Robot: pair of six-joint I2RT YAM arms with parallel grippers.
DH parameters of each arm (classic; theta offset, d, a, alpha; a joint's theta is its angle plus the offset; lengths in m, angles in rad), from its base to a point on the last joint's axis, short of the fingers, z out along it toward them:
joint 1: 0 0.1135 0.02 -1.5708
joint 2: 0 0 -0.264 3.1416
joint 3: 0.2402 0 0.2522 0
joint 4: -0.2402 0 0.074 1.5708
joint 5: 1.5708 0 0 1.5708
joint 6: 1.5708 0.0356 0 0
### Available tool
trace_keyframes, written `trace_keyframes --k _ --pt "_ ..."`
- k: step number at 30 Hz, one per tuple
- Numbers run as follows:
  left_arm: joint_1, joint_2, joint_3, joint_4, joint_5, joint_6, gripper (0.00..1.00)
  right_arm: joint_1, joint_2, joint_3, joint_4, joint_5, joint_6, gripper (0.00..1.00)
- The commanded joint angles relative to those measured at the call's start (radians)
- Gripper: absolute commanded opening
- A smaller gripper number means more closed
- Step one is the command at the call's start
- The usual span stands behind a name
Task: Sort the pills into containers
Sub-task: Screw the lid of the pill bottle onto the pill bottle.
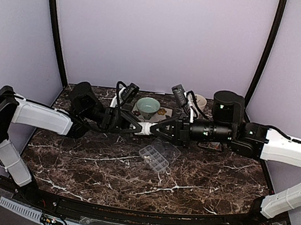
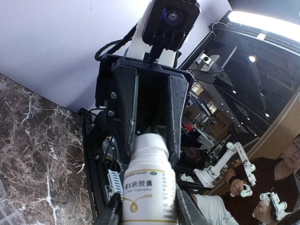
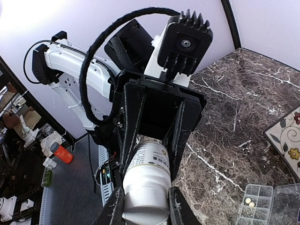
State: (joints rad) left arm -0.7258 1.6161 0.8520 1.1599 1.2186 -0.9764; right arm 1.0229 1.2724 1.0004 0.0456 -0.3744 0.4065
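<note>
Both jaws clamp one white bottle (image 1: 145,128) (left jaws on its labelled body, right jaws on the cap end) over the counter (image 1: 79,158), near the pill box (image 1: 155,158).

Two robot arms work here, one left arm (image 1: 40,115) and one right arm (image 1: 283,148), over one marble bench (image 1: 78,164). There is one white pill bottle (image 1: 146,128) and one clear pill box (image 1: 155,158). Two pills (image 3: 247,200) show in one compartment; the compartments themselves can be made out. There is also one teal bowl (image 1: 148,108), one white cup (image 1: 199,102), one flower-patterned tile (image 3: 288,140) and one orange bottle (image 3: 61,153).
</note>
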Motion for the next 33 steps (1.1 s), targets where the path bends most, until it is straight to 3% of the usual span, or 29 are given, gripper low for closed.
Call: trace_keyframes --k 1,15,28,33 --pt "-0.131 -0.07 0.091 -0.143 -0.119 0.15 0.0 0.038 0.116 0.007 0.073 0.15 0.025 0.0" --pt "-0.172 -0.155 0.153 -0.496 -0.2 0.443 0.0 0.039 0.14 0.024 0.089 0.158 0.094 0.0" --pt "-0.172 -0.192 0.102 -0.442 -0.238 0.451 0.0 0.023 0.112 -0.036 0.205 0.131 0.207 0.0" --pt "-0.172 -0.176 0.102 -0.383 -0.18 0.403 0.0 -0.005 0.094 -0.067 0.277 0.063 0.261 0.0"
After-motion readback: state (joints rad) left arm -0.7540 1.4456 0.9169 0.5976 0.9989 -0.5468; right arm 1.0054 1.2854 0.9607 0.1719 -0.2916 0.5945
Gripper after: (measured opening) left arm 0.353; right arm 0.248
